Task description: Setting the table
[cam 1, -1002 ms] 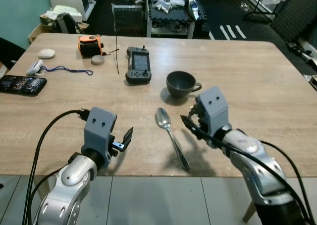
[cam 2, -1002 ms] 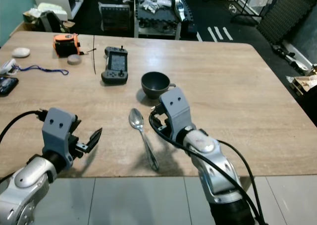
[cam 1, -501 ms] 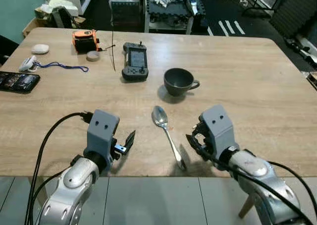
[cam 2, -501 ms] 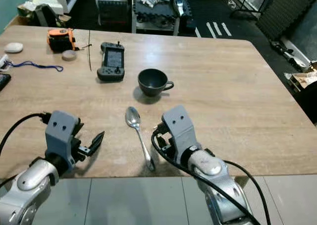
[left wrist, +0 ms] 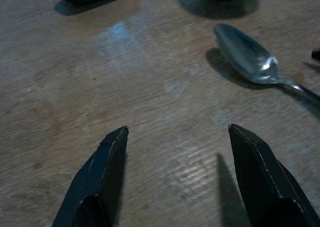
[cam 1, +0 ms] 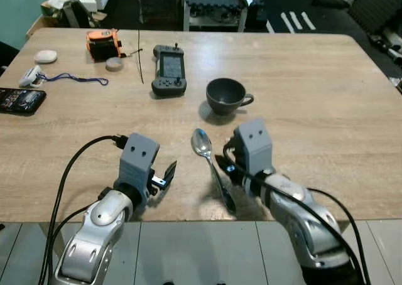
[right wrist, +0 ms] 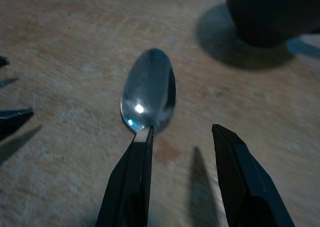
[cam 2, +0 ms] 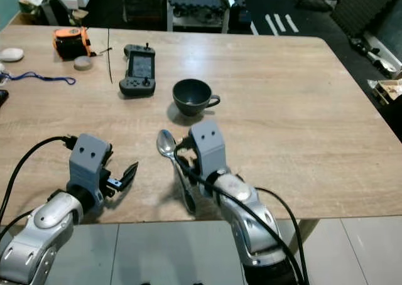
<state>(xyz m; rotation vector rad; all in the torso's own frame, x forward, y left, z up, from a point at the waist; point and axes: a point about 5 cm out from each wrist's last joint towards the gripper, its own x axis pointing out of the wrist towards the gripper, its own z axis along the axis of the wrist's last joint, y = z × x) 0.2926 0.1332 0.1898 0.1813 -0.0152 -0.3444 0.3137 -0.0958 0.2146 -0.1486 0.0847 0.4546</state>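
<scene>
The right hand (right wrist: 180,179) is hovering open over the spoon (cam 1: 211,167) handle on the wooden surface (cam 1: 314,96) (dark cup (cam 1: 227,96) just beyond). The left hand (left wrist: 175,177) is resting nearby, fingers spread, holding nothing.

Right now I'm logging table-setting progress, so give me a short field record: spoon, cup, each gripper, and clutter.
spoon: flat on the wooden table, bowl toward the cup
cup: dark, upright, beyond the spoon
right gripper: open, over the spoon's handle near the bowl
left gripper: open, low over bare table left of the spoon
clutter: handheld controller, orange tape measure, phone at far left
</scene>
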